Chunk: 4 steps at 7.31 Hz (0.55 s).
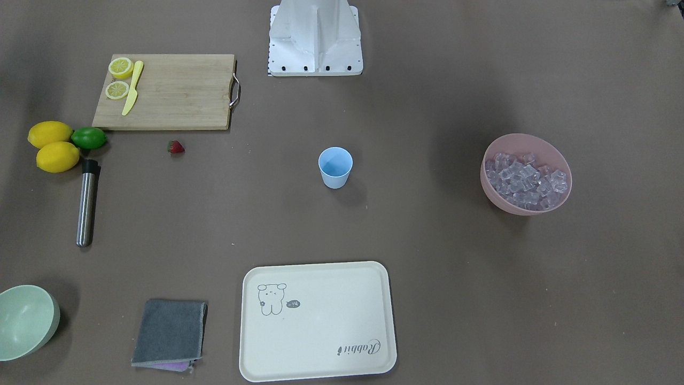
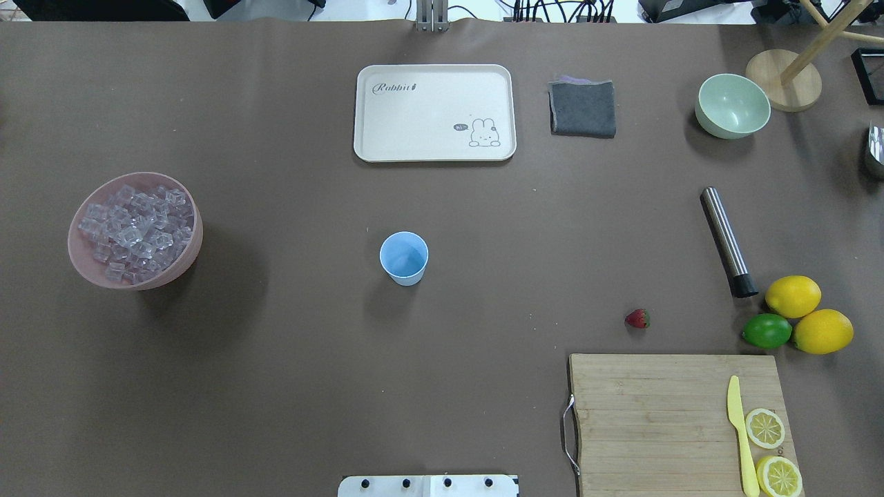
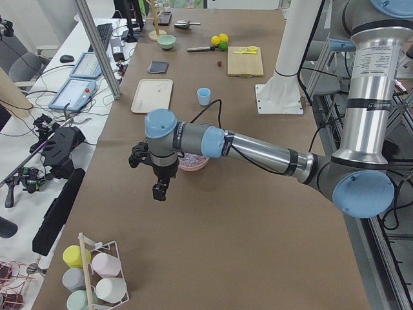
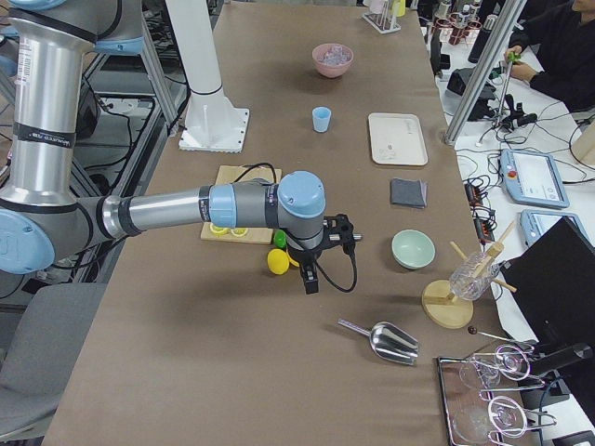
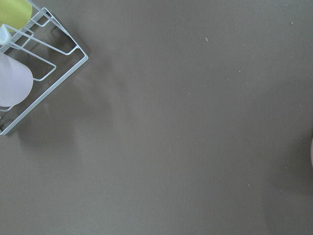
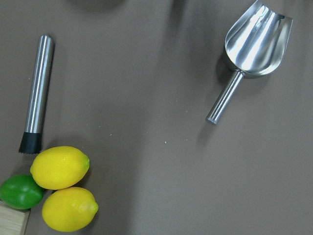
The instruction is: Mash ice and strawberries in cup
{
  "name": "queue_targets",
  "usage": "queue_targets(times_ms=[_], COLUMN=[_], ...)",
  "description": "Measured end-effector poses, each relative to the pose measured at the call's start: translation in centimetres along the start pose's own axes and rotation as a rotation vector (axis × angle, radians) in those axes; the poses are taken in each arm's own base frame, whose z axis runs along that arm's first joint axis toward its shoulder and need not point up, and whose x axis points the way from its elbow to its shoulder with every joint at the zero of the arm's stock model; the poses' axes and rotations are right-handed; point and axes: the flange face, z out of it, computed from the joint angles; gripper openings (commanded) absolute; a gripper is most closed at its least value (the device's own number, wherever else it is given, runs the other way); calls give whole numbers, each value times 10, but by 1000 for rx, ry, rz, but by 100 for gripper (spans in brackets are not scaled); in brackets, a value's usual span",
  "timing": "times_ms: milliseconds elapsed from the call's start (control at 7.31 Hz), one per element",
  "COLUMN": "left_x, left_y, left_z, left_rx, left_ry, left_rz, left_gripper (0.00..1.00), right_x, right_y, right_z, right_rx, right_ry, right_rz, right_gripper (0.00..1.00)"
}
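The light-blue cup [image 2: 404, 257] stands upright and empty at the table's middle, also in the front view [image 1: 335, 167]. The ice [image 2: 135, 224] is piled in a pink bowl [image 2: 160, 279] at the left. The strawberry [image 2: 637, 318] lies on the table beside the cutting board. My left gripper [image 3: 159, 189] shows only in the exterior left view, hanging over bare table next to the pink bowl. My right gripper [image 4: 310, 280] shows only in the exterior right view, over bare table near the lemons [image 4: 277, 261]. I cannot tell whether either gripper is open or shut.
A steel muddler [image 2: 727, 241] lies near two lemons and a lime [image 2: 766, 330]. A cutting board [image 2: 656, 414] holds lemon halves and a yellow knife. A cream tray [image 2: 434, 138], grey cloth [image 2: 582, 108] and pale-green bowl [image 2: 732, 105] sit at the far edge. A metal scoop [image 6: 254, 46] lies beyond.
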Motion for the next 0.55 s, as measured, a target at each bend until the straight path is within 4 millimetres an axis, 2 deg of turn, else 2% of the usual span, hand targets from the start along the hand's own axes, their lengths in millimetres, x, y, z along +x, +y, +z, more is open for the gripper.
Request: queue_targets(times_ms=[547], left_x=[8], left_y=[-1], left_z=[-4], left_rx=[10], left_ry=[2], left_rz=[8], left_gripper=[98], right_x=[-2], right_y=[-2], right_z=[-2], right_rx=[4], right_ry=[-1], right_rz=[-4], right_gripper=[100])
